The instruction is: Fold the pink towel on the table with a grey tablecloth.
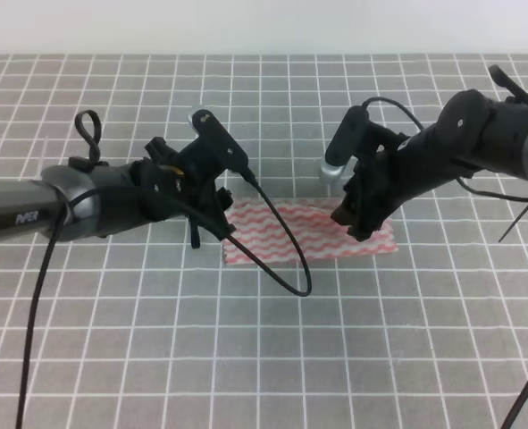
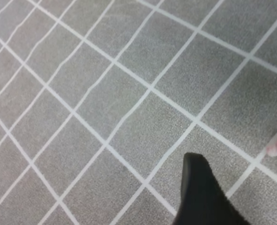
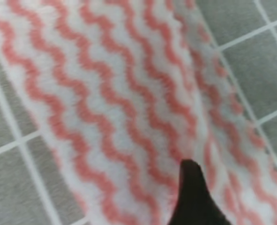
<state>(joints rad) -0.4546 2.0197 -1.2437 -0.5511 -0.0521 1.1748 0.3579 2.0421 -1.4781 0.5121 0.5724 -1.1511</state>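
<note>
The right end effector (image 1: 351, 217) hangs low over the towel's right end, one dark finger (image 3: 190, 197) above the stripes. The left end effector (image 1: 212, 222) sits at the towel's left edge. Whether either is apart or together cannot be told. The towel (image 1: 299, 234) lies mid-desk (image 1: 264, 357) on grey gridded cloth.
</note>
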